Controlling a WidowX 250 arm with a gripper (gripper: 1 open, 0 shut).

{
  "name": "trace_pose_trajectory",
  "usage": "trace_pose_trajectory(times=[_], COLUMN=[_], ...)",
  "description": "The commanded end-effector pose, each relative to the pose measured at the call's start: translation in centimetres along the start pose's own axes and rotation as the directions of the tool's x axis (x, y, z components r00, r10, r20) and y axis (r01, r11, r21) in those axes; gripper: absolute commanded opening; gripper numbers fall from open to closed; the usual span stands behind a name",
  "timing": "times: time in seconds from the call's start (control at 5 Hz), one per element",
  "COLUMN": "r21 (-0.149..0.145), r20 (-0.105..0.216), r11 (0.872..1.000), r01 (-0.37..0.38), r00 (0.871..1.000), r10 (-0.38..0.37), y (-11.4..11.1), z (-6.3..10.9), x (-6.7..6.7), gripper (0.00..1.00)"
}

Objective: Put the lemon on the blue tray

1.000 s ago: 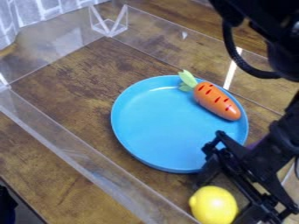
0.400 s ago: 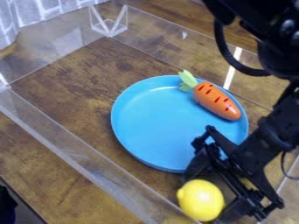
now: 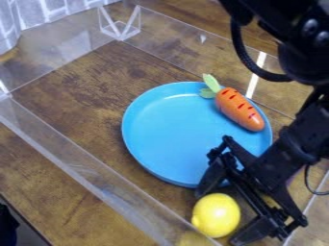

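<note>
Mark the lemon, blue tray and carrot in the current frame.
Lemon (image 3: pixel 215 215): camera view, middle of its yellow body.
Blue tray (image 3: pixel 167 133): camera view, bare blue surface.
Carrot (image 3: pixel 240 110): camera view, middle of its orange body.

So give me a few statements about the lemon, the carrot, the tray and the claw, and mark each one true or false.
The carrot is on the blue tray. True.
The lemon sits in the middle of the tray. False, it is off the tray, beside the claw.
The tray is round. True.
The carrot's leafy top is purple. False, it is green.
The claw is at the carrot. False, it is down by the lemon and the tray's near edge.
</note>
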State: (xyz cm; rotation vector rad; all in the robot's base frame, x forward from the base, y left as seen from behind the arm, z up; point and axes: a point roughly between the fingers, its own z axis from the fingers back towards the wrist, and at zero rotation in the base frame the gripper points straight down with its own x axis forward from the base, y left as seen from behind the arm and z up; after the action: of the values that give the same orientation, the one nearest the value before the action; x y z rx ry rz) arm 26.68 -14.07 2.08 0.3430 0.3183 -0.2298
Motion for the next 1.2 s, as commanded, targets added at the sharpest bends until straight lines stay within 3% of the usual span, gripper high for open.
trace_pose_trajectory(times=[0.0,0.4,0.8,1.0], r21=[-0.007,-0.006,-0.029,-0.049], r20=[0.026,0.029,0.012,0.002], r11=[1.000,1.000,0.998,0.994], r01=[-0.018,-0.005,-0.058,-0.093], r00=[1.000,1.000,0.998,0.996], r10=[0.018,0.005,0.059,0.093], y=[1.1,1.4,1.6,1.8], z=[0.2,-0.4,-1.3,-0.8], x=[0.3,0.2,-1.3,-0.7], gripper=[1.00,1.00,1.00,1.00])
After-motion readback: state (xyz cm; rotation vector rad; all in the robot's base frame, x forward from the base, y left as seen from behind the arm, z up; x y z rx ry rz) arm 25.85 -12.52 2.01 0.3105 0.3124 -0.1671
